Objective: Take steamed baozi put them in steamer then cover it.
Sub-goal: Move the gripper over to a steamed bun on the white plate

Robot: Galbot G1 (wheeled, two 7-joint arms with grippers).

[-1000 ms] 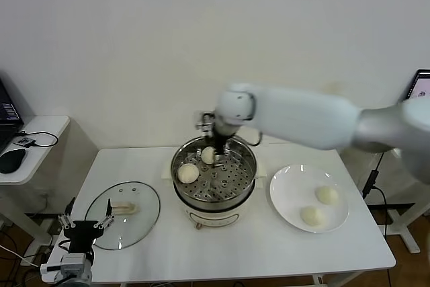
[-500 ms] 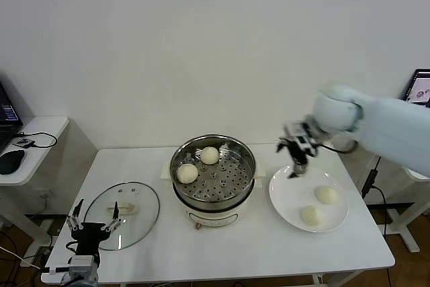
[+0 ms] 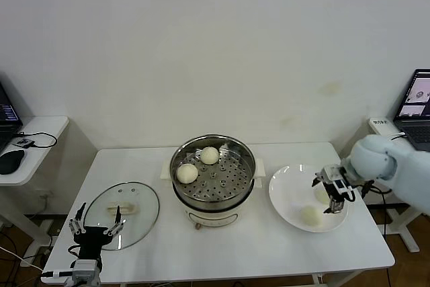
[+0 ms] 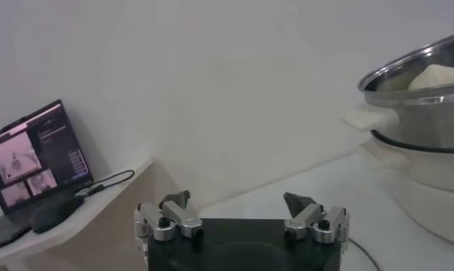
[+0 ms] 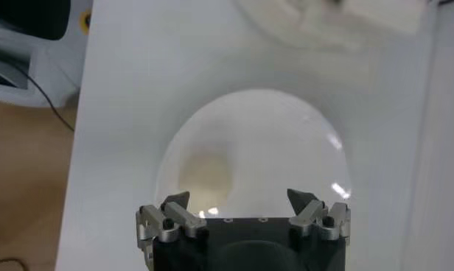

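Note:
The steel steamer (image 3: 213,178) stands mid-table with two baozi inside, one on its left side (image 3: 187,173) and one at the back (image 3: 209,155). On the white plate (image 3: 289,189) to the right lies a third baozi (image 3: 311,216). Another is mostly hidden behind my right gripper (image 3: 332,193), which hovers open and empty over the plate. In the right wrist view one baozi (image 5: 205,177) lies on the plate (image 5: 286,147) just ahead of my open gripper (image 5: 239,200). The glass cover (image 3: 138,220) lies flat at the left. My left gripper (image 3: 94,228) waits open at the cover's near edge.
A side desk (image 3: 37,129) with a mouse (image 3: 10,160) stands to the left. A laptop (image 3: 418,95) is at the far right. The left wrist view shows the open left gripper (image 4: 236,200), the steamer wall (image 4: 426,103) and a laptop (image 4: 35,155).
My right arm swung from over the steamer's back baozi across to the right and came down over the plate, its jaws open and empty. The left gripper shifted slightly by the cover.

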